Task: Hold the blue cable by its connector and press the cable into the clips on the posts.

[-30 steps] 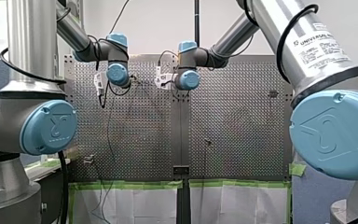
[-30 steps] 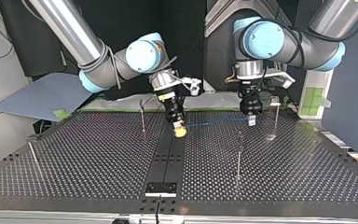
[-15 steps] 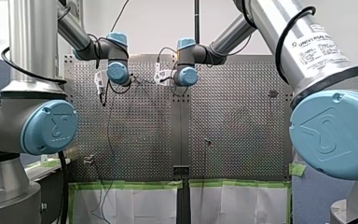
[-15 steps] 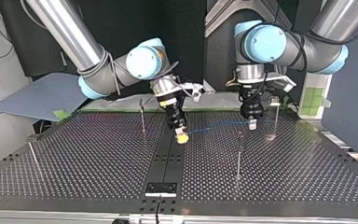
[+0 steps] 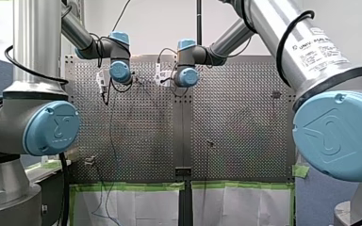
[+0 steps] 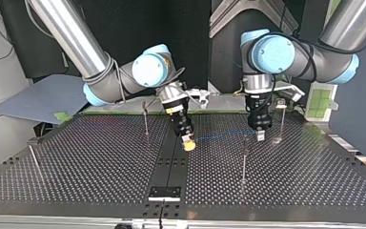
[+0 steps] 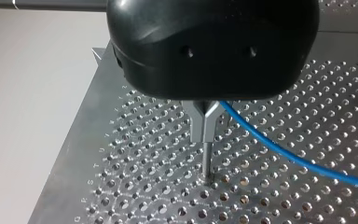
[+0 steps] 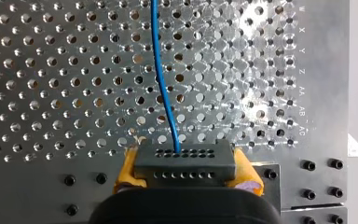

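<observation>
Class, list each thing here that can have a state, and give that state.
My right gripper: fingers shut on the connector.
Connector: held between yellow pads, cable leading ahead.
Blue cable: strung between both grippers, above the table.
My left gripper: fingers shut on the blue cable.
Posts: upright, none seen holding the cable.

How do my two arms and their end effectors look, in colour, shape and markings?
Both arms, my left arm and my right arm, are silver tubes with light blue joint caps. My right arm carries a white Universal Robots label and a black cable. My left end effector has a rounded black housing; my right end effector is black with yellow pads.
</observation>
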### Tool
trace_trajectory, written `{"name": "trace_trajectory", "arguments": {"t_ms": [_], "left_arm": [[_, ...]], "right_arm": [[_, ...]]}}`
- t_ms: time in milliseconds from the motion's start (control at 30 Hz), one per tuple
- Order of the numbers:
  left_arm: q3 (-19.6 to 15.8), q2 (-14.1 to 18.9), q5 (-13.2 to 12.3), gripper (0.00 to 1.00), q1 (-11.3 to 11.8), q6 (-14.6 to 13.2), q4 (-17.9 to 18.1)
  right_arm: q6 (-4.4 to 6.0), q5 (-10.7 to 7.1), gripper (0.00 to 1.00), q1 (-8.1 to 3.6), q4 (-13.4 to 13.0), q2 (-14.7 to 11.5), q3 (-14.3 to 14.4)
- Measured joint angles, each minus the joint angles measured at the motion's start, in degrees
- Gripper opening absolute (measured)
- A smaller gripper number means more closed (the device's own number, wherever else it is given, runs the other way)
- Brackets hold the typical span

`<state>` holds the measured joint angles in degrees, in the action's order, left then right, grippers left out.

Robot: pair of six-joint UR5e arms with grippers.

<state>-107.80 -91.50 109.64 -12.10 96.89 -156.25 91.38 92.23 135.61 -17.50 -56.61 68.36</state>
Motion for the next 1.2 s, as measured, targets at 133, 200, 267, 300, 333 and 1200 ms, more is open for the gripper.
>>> {"name": "trace_trajectory", "arguments": {"t_ms": [133, 200, 267, 300, 333, 1200], "left_arm": [[0.04, -0.32, 0.12, 0.0, 0.37, 0.36, -0.04], [0.05, -0.54, 0.17, 0.0, 0.5, 0.47, 0.01], [0.06, -0.96, 0.15, 0.0, 0.62, 0.53, 0.18], [0.06, -1.22, 0.12, 0.0, 0.67, 0.54, 0.24], [0.07, -1.57, 0.07, 0.0, 0.73, 0.52, 0.31], [3.77, -4.4, -4.58, 0.0, 3.56, 2.37, -1.09]], "right_arm": [[0.02, -0.04, 0.0, 0.04, 0.26, 0.45, -0.83], [0.03, -0.06, 0.0, 0.02, 0.41, 0.62, -1.15], [0.04, -0.08, 0.0, -0.03, 0.47, 0.73, -1.29], [0.04, -0.09, 0.0, -0.09, 0.49, 0.78, -1.34], [0.04, -0.1, 0.0, -0.15, 0.5, 0.83, -1.35], [-0.04, -0.55, 0.0, -0.39, 0.68, 1.45, -2.82]]}}
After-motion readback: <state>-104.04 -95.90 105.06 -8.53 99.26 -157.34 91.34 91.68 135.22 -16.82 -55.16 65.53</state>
